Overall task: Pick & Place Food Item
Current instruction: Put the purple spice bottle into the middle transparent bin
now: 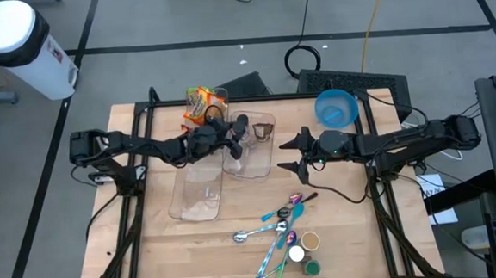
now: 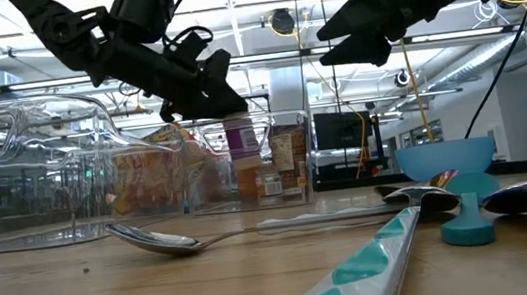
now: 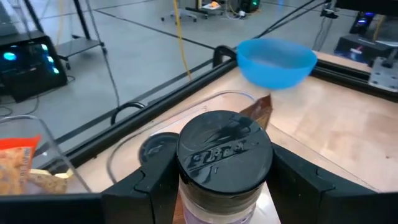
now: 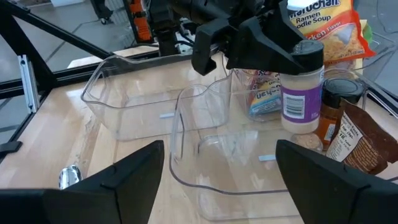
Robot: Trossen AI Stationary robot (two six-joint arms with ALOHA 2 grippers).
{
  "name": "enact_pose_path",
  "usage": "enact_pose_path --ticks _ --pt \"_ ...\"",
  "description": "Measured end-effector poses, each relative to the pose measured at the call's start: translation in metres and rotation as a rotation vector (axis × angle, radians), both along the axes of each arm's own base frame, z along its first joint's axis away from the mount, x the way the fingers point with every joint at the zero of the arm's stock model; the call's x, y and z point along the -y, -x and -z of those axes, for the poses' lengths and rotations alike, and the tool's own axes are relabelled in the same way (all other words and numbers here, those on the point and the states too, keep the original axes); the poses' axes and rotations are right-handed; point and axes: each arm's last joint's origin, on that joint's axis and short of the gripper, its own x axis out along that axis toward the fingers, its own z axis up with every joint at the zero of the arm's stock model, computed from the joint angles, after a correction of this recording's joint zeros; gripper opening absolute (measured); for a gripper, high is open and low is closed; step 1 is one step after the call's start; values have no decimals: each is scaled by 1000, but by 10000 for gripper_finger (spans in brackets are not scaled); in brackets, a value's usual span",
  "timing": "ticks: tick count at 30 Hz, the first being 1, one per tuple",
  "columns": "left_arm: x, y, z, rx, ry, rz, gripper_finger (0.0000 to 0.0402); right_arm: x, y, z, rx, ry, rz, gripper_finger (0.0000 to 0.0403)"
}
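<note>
Left end effector [image 1: 241, 139] clamped on spice jar [image 4: 301, 84], jar upright, held above clear bin [image 1: 250, 147] near desk's far edge. Right end effector [image 1: 299, 153] wide open, empty, just beside bin. Left arm nearer.

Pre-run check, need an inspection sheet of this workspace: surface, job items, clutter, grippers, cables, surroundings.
Surface: wooden table, bare at centre right.
Job's things: spice jar with black lid held above clear bins; ramen packet and brown pouch nearby.
Clutter: spoons, small jars, blue bowl.
Grippers: left gripper shut on the jar; right gripper open, empty, beside the bins.
Cables: black and yellow cables on the floor behind; one coiled.
Surroundings: white bin, keyboard; no people seen.
</note>
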Motion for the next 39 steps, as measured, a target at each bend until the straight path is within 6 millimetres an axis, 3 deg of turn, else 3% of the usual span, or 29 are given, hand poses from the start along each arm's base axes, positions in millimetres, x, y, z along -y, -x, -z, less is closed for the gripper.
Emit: enact_pose_path --ticks 23,39 --pt "14 -1 -20 59 -53 15 204 0 0 0 -6 18 -6 298" --pt "11 -3 1 -23 33 -20 204 0 0 0 -2 17 -5 299"
